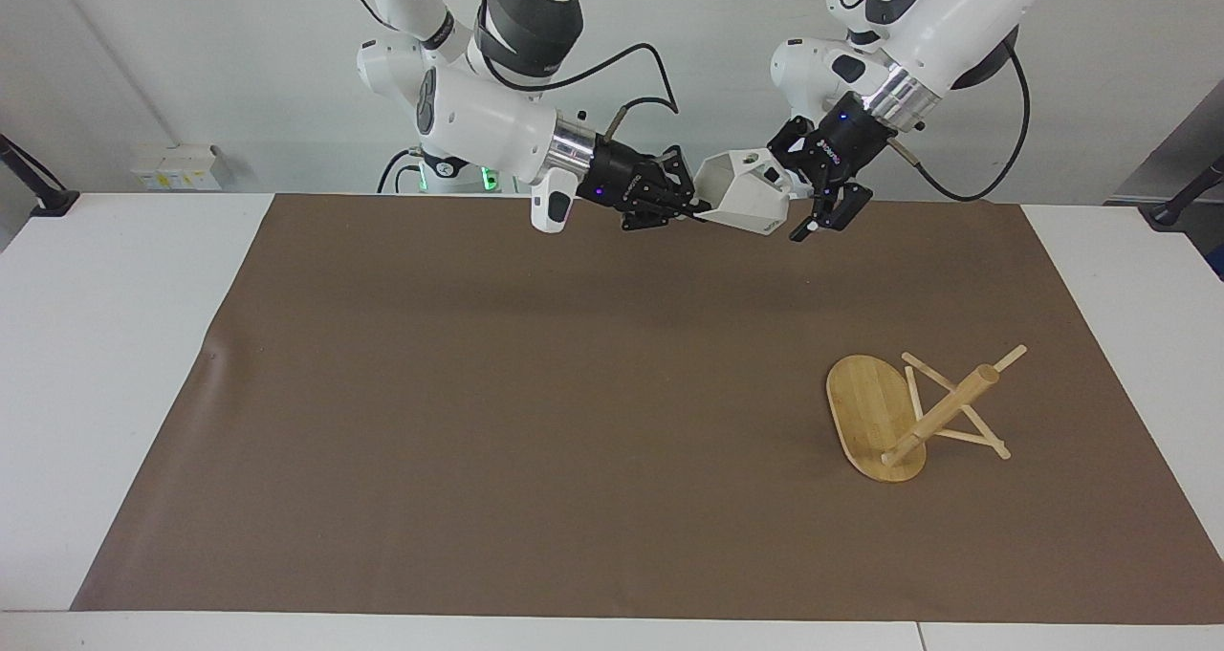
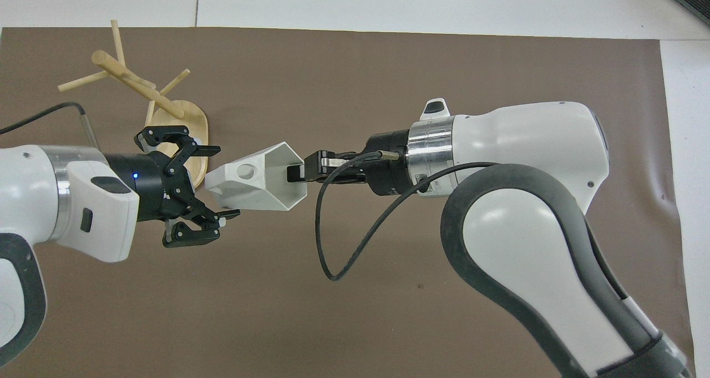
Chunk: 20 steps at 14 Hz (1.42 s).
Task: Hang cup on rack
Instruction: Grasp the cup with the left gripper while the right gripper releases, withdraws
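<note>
Gripping the cup (image 1: 741, 195) by the wall at its rim, the right gripper (image 1: 690, 213) has its fingertips pinched tight, one inside the mouth and one outside, as the overhead view shows (image 2: 297, 172). It holds the cup up in the air on its side over the brown mat (image 1: 574, 422), above the middle of the mat, well in from its edges. The cup's mouth faces the right gripper and its base points toward the left arm's end of the table; the blocky handle with its round hole (image 2: 244, 171) sits on the upper side.

The left gripper (image 1: 813, 192) hangs at the cup's base end with its fingers spread wide. In the overhead view (image 2: 213, 185) one fingertip (image 2: 213, 150) lies just past the handle side of the cup and the other (image 2: 228, 215) just past the opposite side, so the base end sits between them. Whether either tip touches the cup cannot be told; the fingers are not closed on it.

The rack (image 1: 875, 420) stands upright on the mat, toward the left arm's end and well away from both grippers, closer to the mat's edge away from the robots. Its oval base lies flat on the mat, and the post (image 1: 942, 412) stands up from it with the peg sticks slanting out.
</note>
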Tool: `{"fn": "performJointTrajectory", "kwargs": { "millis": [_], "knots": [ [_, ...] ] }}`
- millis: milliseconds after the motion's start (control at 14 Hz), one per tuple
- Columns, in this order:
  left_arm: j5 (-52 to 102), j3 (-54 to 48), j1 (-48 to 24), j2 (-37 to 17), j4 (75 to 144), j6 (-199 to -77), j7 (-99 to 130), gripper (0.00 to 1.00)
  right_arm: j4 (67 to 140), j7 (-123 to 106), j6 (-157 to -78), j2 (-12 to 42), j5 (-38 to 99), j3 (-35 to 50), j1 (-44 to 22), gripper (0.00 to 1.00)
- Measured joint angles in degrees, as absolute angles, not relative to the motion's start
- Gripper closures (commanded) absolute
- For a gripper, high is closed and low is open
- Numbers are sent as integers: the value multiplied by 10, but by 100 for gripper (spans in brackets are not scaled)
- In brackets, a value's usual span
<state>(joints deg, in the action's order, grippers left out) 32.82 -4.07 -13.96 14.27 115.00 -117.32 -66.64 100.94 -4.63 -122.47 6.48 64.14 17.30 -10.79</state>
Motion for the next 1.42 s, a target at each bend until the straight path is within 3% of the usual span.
{"fn": "performJointTrajectory", "kwargs": {
  "millis": [570,641,854,926,1282,1353,1424],
  "knots": [
    [333,-41,-161,145,1162,-1192,-665,0,1011,-46,-1225,65,639,172,-108,100],
    [333,-41,-161,145,1163,-1192,-663,20,1011,-46,-1225,65,639,172,-108,100],
    [333,-44,-164,147,1164,-1193,-643,94,1012,-47,-1226,65,637,172,-107,100],
    [334,-44,-164,148,1165,-1195,-641,100,1012,-50,-1225,65,637,171,-106,100],
    [334,-45,-166,149,1167,-1194,-628,100,1012,-51,-1224,65,637,171,-105,100],
    [334,-45,-166,149,1167,-1195,-627,100,1012,-51,-1224,65,637,171,-104,87],
    [334,-45,-166,149,1167,-1195,-626,100,1012,-51,-1225,65,637,171,-104,52]
  ]
}}
